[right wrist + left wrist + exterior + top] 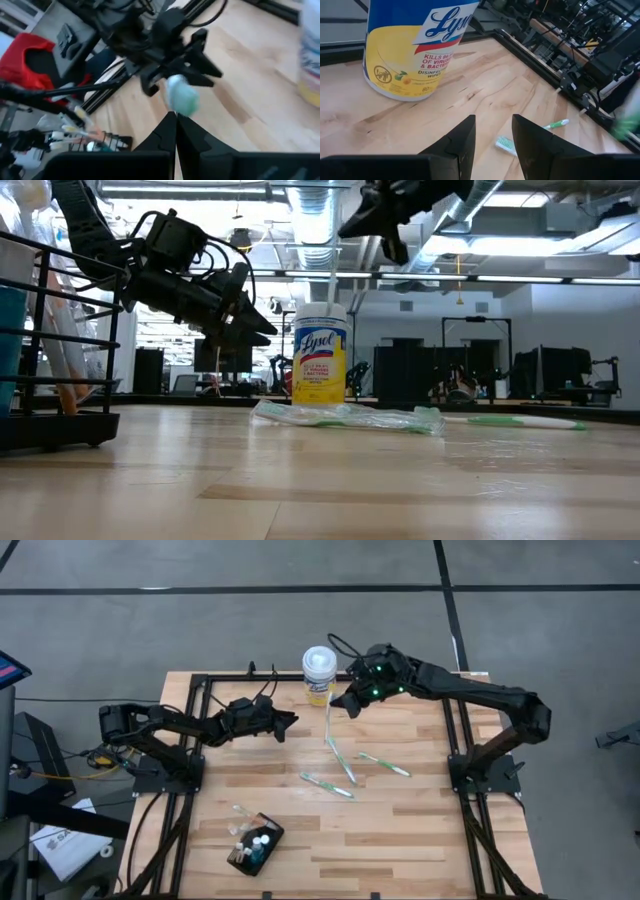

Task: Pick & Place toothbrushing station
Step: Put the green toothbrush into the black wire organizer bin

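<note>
The toothbrushing station [256,846], a small black box with brushes and small items in its top, stands near the table's near edge, left of the middle. Its frame shows at the left of the low view [55,428]. My right gripper [342,703] is raised over the far middle of the table, beside the wipes canister [319,674], and is shut on a white and green toothbrush [328,722]. My left gripper [290,724] hovers open and empty left of it, above the table [493,120]. My right gripper pinches the toothbrush between its two shut fingers [176,125] at its upper end. Its mint-green end [180,97] shows blurred just past the fingertips. The fingers slant down toward the table's left. The toothbrush [333,275] hangs upright below them, lifted clear of the table.
Three more toothbrushes lie on the table's middle, one [341,760] below the held one, one [327,784] nearer the front, and one [385,765] to the right. Some are in clear wrap [345,416]. The yellow-labelled canister [320,355] stands at the far edge.
</note>
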Tool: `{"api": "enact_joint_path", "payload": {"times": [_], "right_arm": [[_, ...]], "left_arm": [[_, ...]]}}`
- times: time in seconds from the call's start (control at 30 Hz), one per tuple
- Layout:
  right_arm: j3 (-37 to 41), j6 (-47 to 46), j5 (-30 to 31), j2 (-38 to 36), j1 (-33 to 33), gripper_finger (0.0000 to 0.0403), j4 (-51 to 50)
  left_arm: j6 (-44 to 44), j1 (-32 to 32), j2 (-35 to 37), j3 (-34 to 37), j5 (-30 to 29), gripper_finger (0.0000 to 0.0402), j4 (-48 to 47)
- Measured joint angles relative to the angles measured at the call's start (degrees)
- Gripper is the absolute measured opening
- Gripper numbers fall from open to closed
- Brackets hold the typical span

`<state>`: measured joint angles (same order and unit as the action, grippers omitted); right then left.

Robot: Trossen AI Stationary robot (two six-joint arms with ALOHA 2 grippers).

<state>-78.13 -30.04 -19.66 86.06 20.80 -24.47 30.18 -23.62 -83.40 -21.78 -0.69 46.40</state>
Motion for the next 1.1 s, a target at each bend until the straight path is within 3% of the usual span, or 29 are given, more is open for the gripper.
{"api": "enact_joint_path", "payload": {"times": [0.43,1.1], "right_arm": [[0.02,-3.01,-1.52,0.00,-6.39,0.0000,7.07],[0.02,-1.43,-1.35,0.00,-11.43,0.0000,7.47]], "left_arm": [[0.76,0.00,0.00,0.00,-0.28,0.0123,-0.06],[2.24,0.11,0.00,0.00,-0.20,0.0123,-0.10]]}}
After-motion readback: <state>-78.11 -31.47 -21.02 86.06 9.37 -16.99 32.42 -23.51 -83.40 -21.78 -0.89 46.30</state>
